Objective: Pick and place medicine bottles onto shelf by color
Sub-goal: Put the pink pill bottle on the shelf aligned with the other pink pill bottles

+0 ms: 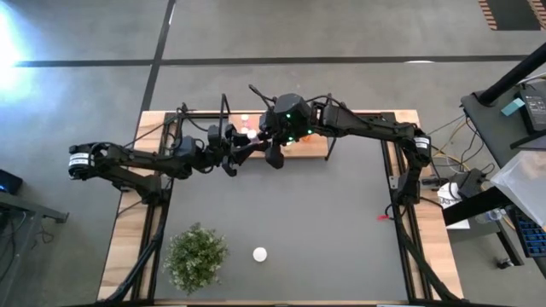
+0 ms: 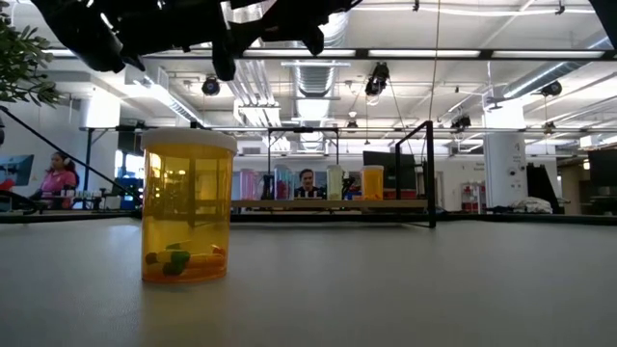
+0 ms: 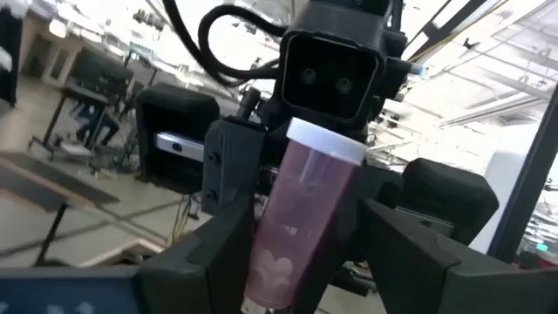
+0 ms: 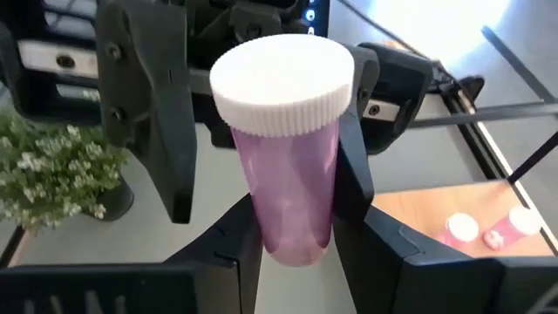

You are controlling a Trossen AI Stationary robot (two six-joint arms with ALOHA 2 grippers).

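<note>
Orange bottle [image 2: 186, 207] stands nearest the lens in the low view, left of centre on the desk [image 2: 405, 289]. The shelf [image 2: 328, 203] lies far behind, mid-frame, with a row of bottles on it.

High view: left hand [image 1: 231, 160] and right hand [image 1: 275, 156] meet at upper centre, just in front of the shelf [image 1: 312, 150]. A plant [image 1: 196, 256] sits at lower left.

Left wrist view: the purple bottle [image 3: 301, 218] stands upright at centre between this hand's parted fingers [image 3: 218, 257].

Right wrist view: the right hand's fingers [image 4: 240, 240] clamp the purple bottle [image 4: 292, 174] low on its body. One of the left hand's fingers [image 4: 148, 113] is still against the bottle's side by the cap; the other stands clear.

The step appears to be a hand-over. It is best done by confirming the right hand's grip and backing the left hand straight away, clear of the cap. The bottle should then be carried upright to the purple group on the shelf.
</note>
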